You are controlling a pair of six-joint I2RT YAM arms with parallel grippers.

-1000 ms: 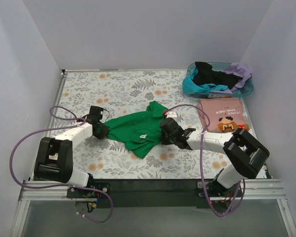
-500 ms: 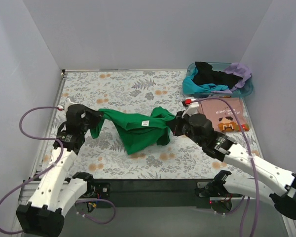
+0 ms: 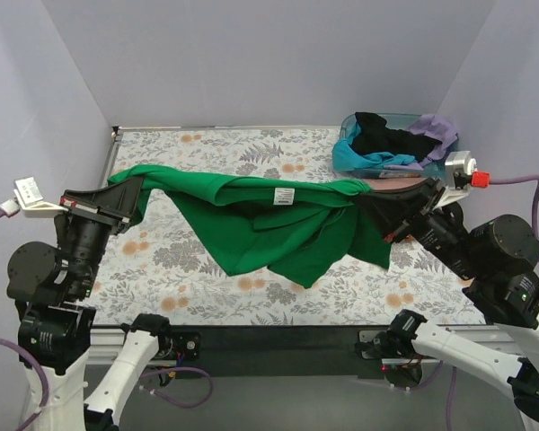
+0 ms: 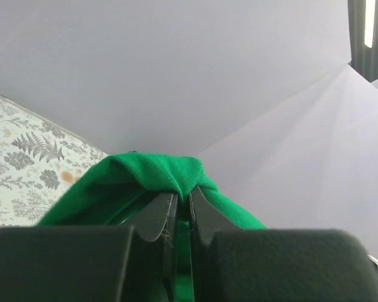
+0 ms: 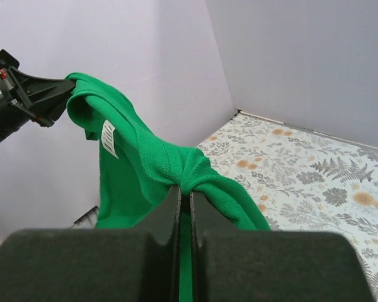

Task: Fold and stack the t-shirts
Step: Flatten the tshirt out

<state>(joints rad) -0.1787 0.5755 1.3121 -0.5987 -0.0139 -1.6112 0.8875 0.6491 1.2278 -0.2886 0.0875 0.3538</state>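
The green t-shirt (image 3: 278, 224) is plain and bright, made of soft cloth. It is stretched out wide like a banner, high over the flowery counter (image 3: 207, 148). Its top edge runs almost straight from left to right. Below that edge the cloth hangs down in big loose folds and ends in a point near the middle. I cannot tell if that low point touches the counter. One small white tag (image 3: 284, 194) shows near the top edge, a little right of the middle.

The left fingers (image 3: 121, 202) are clenched on the left end of the green t-shirt. In the left wrist view the cloth bunches into a little hump right at the tips of the fingers (image 4: 171, 211), pinched between them. The right fingers (image 3: 370, 205) are clenched on the right end the same way. In the right wrist view a knot of green cloth sits at the tips of those fingers (image 5: 175, 207), and the rest spreads away toward the other arm. The tag (image 5: 108, 138) shows there too.

There is one green t-shirt in the air, and two sets of fingers hold it, one at each end. At the far right corner of the counter stands one bin (image 3: 445, 166). Three more t-shirts are heaped in it: one black (image 3: 382, 139), one teal (image 3: 350, 157) and one lavender (image 3: 436, 130). Just in front of the bin a thin strip of pink cloth (image 3: 395, 177) peeks out behind the right arm.
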